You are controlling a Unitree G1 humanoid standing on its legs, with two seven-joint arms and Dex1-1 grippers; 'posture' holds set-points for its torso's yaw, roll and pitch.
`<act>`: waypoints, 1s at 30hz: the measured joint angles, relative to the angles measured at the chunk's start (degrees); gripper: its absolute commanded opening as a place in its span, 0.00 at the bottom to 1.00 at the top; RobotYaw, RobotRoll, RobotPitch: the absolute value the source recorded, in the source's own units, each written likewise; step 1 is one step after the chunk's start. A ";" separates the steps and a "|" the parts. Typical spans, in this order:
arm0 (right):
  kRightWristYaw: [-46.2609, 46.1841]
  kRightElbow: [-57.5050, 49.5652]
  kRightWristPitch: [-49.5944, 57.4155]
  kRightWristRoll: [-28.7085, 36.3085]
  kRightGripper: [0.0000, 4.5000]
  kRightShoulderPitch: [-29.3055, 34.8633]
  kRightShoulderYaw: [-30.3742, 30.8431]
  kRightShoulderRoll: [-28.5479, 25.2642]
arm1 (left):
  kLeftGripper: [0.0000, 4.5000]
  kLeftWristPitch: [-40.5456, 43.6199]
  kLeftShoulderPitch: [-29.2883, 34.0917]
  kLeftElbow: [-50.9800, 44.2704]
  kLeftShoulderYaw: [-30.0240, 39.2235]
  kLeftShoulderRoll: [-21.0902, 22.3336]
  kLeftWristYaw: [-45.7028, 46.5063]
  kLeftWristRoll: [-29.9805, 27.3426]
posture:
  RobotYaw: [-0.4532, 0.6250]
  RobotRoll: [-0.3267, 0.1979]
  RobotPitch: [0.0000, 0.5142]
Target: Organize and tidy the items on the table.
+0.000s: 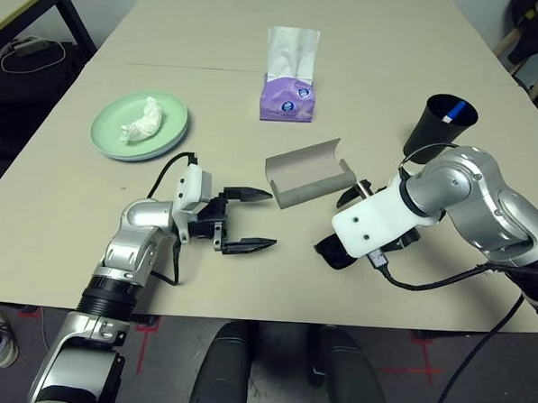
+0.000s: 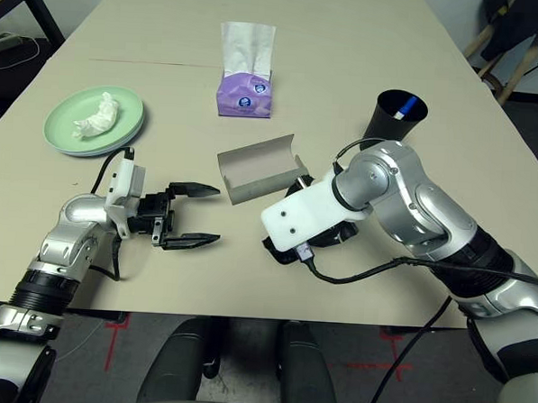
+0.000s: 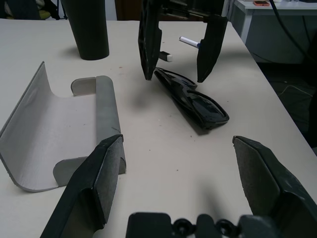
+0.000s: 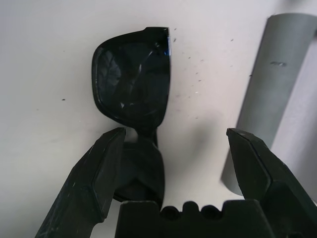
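Right gripper [image 4: 171, 163] spread wide, empty, poised over folded black plastic sunglasses [image 4: 131, 84] lying on beige bench [image 1: 367, 44], just right of open grey oblong glasses case [image 1: 308, 172]. Left gripper [image 1: 248, 220] likewise wide open, empty, near left.

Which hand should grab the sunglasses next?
Right. The right hand hangs directly over the black sunglasses, fingers open on either side. The left hand sits open further off, beside the open glasses case.

glossy black plastic sunglasses [image 3: 193, 99] on the smooth matt beige table [image 1: 366, 71].
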 measured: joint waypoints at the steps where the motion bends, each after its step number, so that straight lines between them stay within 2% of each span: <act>1: 0.31 0.01 0.00 0.00 1.00 -0.27 0.00 0.21 | 0.99 0.02 0.01 -0.01 0.00 0.01 0.04 0.00 | 0.53 0.62 0.37; 19: 3.74 -0.20 0.43 0.11 1.00 -1.74 -0.01 0.00 | 0.99 1.04 0.85 -2.18 0.00 0.57 1.13 -0.02 | 0.54 0.62 0.37; 30: 3.38 -0.90 0.41 -0.36 1.00 0.48 -0.01 -1.19 | 0.99 1.87 0.91 -2.82 0.00 0.56 2.39 -0.02 | 0.54 0.62 0.36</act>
